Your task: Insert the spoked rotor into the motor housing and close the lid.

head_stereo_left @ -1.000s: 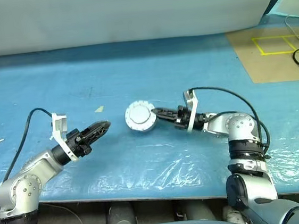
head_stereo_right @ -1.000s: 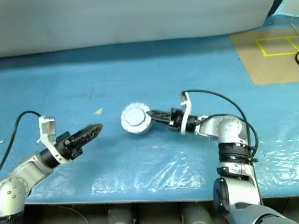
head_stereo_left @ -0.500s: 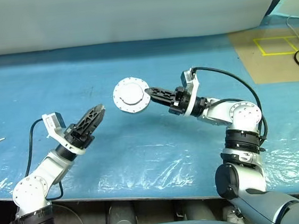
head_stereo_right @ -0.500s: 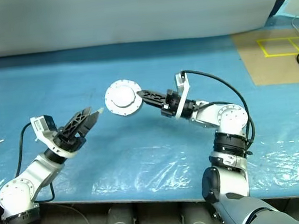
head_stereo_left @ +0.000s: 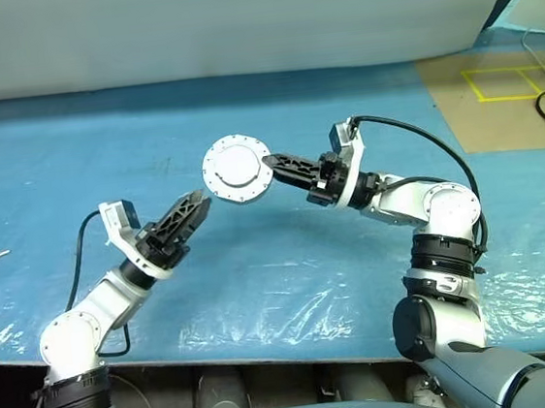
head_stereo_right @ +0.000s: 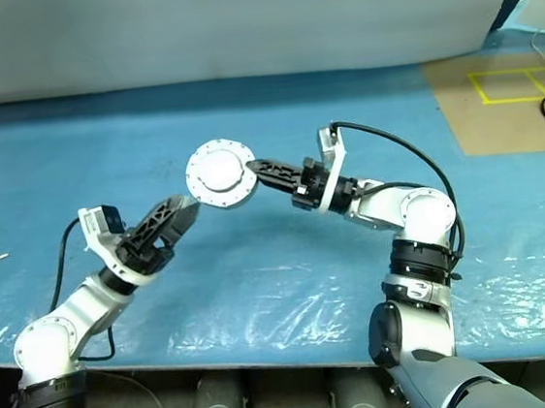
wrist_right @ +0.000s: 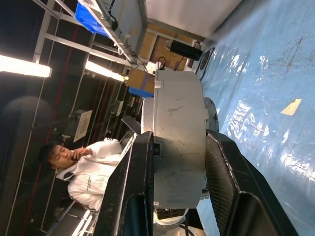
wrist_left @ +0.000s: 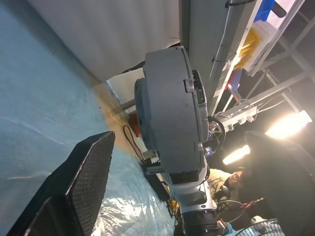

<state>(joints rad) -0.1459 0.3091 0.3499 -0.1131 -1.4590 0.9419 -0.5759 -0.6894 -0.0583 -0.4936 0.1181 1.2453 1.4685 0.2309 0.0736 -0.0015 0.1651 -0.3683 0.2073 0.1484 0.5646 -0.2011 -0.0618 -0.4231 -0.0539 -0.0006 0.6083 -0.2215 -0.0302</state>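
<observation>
Your motor housing sits just left of centre in the head view's upper middle, lifted off the blue sheet and held level. Its lid is closed, the plain grey outer face with the raised circle turned toward you. No rotor can be seen inside.

Even, bright light overhead, sheen on the blue plastic sheet; wrist views flare from ceiling lamps.
</observation>
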